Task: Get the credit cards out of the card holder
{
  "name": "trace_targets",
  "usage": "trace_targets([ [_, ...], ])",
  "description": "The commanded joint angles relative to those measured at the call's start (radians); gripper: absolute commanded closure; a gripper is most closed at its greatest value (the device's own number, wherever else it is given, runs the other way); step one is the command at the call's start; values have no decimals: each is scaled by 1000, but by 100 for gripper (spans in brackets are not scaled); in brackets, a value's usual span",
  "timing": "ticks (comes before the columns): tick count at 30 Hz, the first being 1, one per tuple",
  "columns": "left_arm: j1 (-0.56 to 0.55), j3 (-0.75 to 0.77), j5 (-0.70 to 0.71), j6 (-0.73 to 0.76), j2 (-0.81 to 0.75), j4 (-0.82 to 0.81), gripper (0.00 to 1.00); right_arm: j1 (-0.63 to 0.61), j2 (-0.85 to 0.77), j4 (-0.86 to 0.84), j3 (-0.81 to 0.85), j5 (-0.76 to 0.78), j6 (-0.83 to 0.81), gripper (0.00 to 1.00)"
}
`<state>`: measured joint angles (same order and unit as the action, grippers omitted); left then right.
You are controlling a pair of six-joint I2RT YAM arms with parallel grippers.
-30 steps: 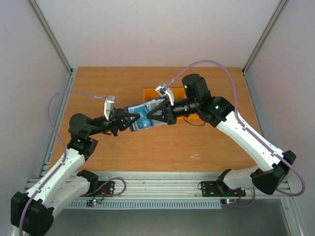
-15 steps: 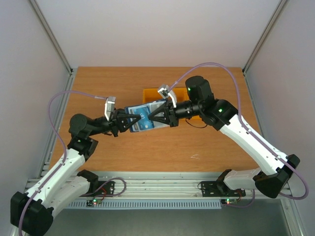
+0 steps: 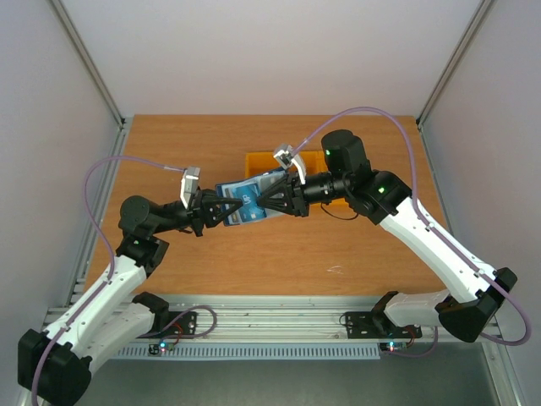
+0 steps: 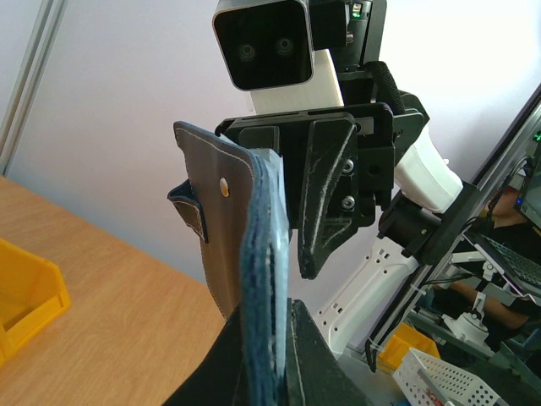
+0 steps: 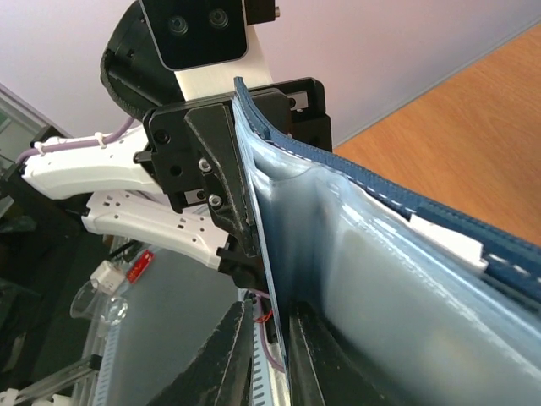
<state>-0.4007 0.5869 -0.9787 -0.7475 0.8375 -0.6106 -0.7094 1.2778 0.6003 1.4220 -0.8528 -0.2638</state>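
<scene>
Navy card holder: likely light, floppy, slick sleeves; pinch stitched edges. Left gripper clamped on its left end. Right gripper straddles right end, barely parted, hold unclear.

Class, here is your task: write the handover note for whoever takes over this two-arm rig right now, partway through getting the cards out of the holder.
Left pincer: shut on one edge of the holder.
Right pincer: straddles the opposite edge with its jaws a sliver apart; whether it grips firmly is unclear.
Holder: open, held in the air between both arms, over the table.
Cards: none seen outside the holder.
Done: holder lifted and spread open.
Left: pull the cards out of the sleeves.
</scene>
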Motion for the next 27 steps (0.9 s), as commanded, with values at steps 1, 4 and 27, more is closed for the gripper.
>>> trace_targets([
  [1,0,2,-8,19,-6,-35,100,2,-18,12,23,-3,-15,88],
  [4,0,1,-11,19,-6,-38,100,2,-23,22,18,29,-22,89],
  [27,0,7,-14,19,-1,-38,100,-37,7,52,32,211,-54,94],
])
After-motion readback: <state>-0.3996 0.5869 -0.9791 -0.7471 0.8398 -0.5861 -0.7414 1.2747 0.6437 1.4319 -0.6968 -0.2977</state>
